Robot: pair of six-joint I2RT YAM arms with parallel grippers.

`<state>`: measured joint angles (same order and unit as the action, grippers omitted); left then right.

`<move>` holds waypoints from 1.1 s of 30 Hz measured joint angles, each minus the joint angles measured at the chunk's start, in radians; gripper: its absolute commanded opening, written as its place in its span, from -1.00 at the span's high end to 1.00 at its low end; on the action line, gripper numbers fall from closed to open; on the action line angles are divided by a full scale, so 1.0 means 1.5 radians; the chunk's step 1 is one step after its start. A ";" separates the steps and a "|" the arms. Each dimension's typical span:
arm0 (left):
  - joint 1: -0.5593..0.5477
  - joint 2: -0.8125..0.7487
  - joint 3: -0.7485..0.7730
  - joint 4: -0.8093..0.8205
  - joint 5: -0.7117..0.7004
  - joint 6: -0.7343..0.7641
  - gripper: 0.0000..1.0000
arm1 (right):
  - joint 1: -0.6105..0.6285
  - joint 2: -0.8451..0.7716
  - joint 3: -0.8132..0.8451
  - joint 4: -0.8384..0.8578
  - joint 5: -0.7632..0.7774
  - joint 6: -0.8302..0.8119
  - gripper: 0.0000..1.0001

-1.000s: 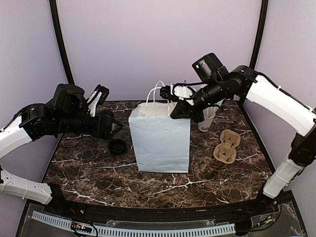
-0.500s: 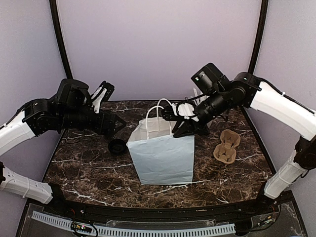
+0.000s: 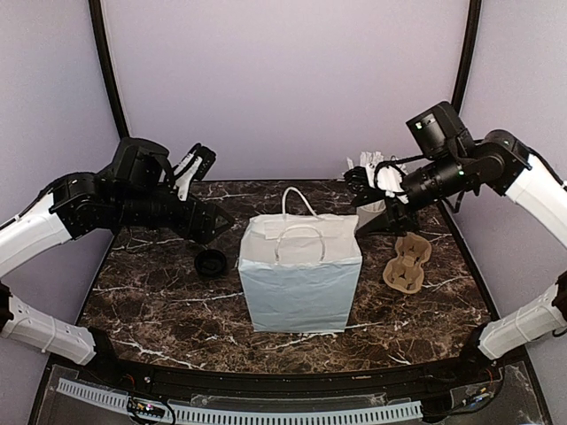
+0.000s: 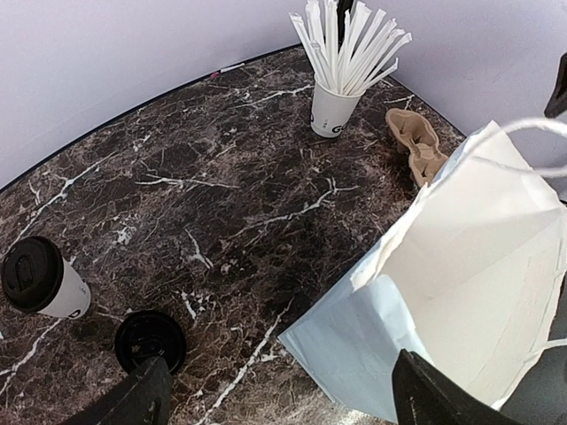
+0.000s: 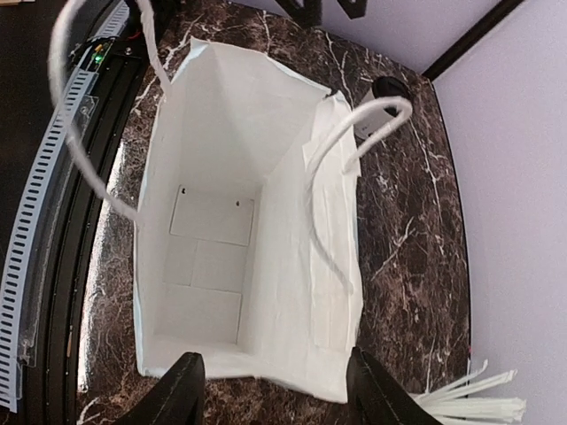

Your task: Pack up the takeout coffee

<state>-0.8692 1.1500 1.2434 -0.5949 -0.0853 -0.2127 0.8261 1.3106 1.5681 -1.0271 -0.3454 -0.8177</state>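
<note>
- Well left of white paper bag (image 3: 301, 274): takeout coffee (image 4: 40, 279), lidded, upright on worktop (image 4: 221, 204); visible in both wrist views.
- Just left of bag: left end effector (image 4: 279, 376), wide open, empty.
- Bag itself: newly released, standing open; interior seen empty in right wrist view only, judged ready for loading.
- Right of bag: right end effector (image 5: 275, 381), withdrawn, partly open, empty.

A white paper bag (image 3: 301, 274) stands upright near the middle of the dark, white-veined marble table (image 3: 159, 305), its mouth wide open so its flat bottom shows, with two white cord handles arching above the rim. To its right lies a brown pulp cup carrier (image 3: 407, 262), and behind that, toward the far edge, stands a white cup of long white sticks (image 4: 334, 108). A loose round black lid (image 4: 151, 340) lies flat on the marble left of the bag
</note>
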 measured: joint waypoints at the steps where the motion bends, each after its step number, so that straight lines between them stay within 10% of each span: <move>1: 0.000 0.006 0.000 0.002 0.000 0.004 -0.78 | -0.017 -0.011 -0.009 -0.002 -0.002 0.000 -0.13; 11: 0.015 0.049 0.001 0.030 -0.006 0.030 -0.77 | -0.286 -0.093 -0.180 -0.004 -0.048 0.000 0.05; 19: 0.205 0.026 -0.059 0.082 0.017 0.016 -0.78 | -0.531 -0.006 -0.311 0.008 -0.036 0.032 0.42; 28: 0.240 0.012 -0.160 0.145 0.038 0.042 -0.78 | -0.457 -0.003 -0.437 0.071 0.027 0.094 1.00; 33: 0.259 0.012 -0.182 0.158 0.066 0.048 -0.79 | -0.369 0.016 -0.465 0.100 0.068 0.130 1.00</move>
<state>-0.4805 1.1683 0.9710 -0.3584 0.0135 -0.1406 0.2733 1.3342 0.8711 -0.8776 -0.2428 -0.6228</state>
